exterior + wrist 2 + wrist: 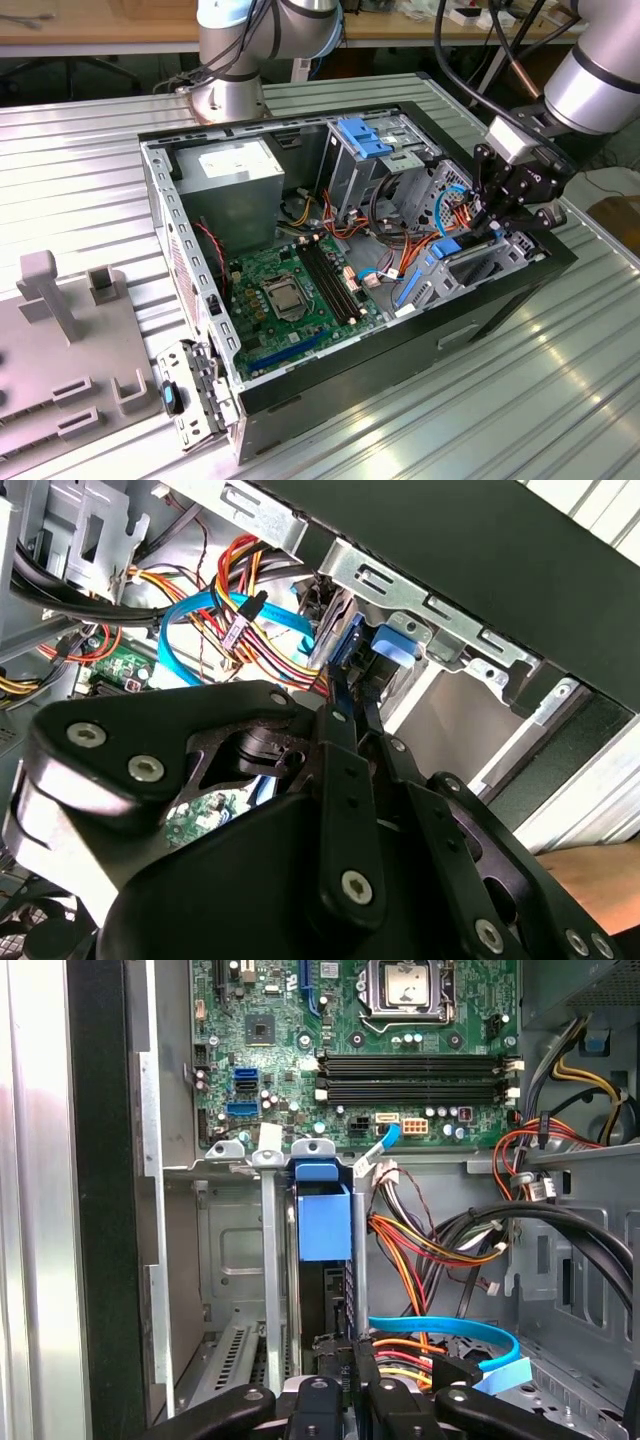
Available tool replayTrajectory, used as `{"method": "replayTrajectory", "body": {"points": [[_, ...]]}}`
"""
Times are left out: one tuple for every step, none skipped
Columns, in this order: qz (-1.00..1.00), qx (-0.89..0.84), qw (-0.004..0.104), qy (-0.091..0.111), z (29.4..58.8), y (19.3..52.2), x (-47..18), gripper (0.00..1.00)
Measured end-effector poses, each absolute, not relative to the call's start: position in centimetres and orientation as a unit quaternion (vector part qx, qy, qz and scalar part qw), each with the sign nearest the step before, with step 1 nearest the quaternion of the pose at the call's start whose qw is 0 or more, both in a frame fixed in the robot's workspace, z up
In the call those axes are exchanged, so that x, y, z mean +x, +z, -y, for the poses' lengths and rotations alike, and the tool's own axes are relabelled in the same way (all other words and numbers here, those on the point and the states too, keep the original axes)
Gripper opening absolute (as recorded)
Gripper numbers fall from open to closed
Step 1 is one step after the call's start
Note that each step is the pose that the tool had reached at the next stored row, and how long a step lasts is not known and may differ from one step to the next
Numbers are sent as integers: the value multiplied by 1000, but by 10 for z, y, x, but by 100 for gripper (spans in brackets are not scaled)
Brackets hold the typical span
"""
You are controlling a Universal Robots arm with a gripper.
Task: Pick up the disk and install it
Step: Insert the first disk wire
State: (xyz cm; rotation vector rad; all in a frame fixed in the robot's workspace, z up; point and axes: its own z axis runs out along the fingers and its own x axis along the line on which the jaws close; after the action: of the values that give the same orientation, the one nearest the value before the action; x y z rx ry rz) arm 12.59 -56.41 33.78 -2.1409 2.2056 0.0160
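Grey plastic fixture (pixel 60 330): it lies at the lower left of the exterior view, on the ribbed metal table (pixel 500 400). Its slots hold nothing that you need now.
Computer case (pixel 160 200): it lies on its side in the middle of the frame with the cover off, so you can reach the inside from above.
Power-supply box (pixel 235 180): it sits in the upper left corner of the case. It is bigger than the disk, so do not mix them up.
Motherboard (pixel 290 290): the green board lies flat on the case floor, at the centre.
Blue latch (pixel 365 135): it sits on the drive cage at the upper centre, bare and well apart from the arm.
Cables (pixel 395 225): orange, red and blue wires hang loosely between the board and the bay. I think they can catch on the tool.
The disk (pixel 440 250): it is at the centre right, standing on its edge between the metal walls of the drive bay. In the first wrist view you see its blue rail (pixel 325 1225) facing outward. It looks already guided by the bay, but I cannot tell whether it is fully seated.
Gripper (pixel 490 222): it is at the right, reaching down into the bay. In the second wrist view the pincer (pixel 352 695) is drawn nearly closed, with only a thin gap. In my judgement it pinches the near end of the disk, to keep the disk straight in the bay.
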Motion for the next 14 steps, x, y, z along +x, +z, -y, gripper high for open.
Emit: {"method": "replayTrajectory", "body": {"points": [[-717, -696, 34, 5, 564, 338, 126, 17], [-717, -696, 34, 5, 564, 338, 126, 17], [-717, -696, 34, 5, 564, 337, 126, 17], [-717, -696, 34, 5, 564, 337, 126, 17], [-717, -696, 34, 5, 564, 337, 126, 17], [-717, -696, 34, 5, 564, 337, 126, 17], [-717, -696, 34, 5, 564, 337, 126, 17], [-717, -696, 34, 5, 564, 337, 126, 17], [-717, -696, 34, 5, 564, 337, 126, 17], [-717, -696, 35, 6, 564, 337, 126, 17], [-717, -696, 35, 6, 564, 337, 126, 18], [-717, -696, 35, 6, 564, 337, 126, 18], [-717, -696, 34, 5, 564, 339, 126, 24], [-717, -696, 34, 5, 564, 340, 126, 24]]}}
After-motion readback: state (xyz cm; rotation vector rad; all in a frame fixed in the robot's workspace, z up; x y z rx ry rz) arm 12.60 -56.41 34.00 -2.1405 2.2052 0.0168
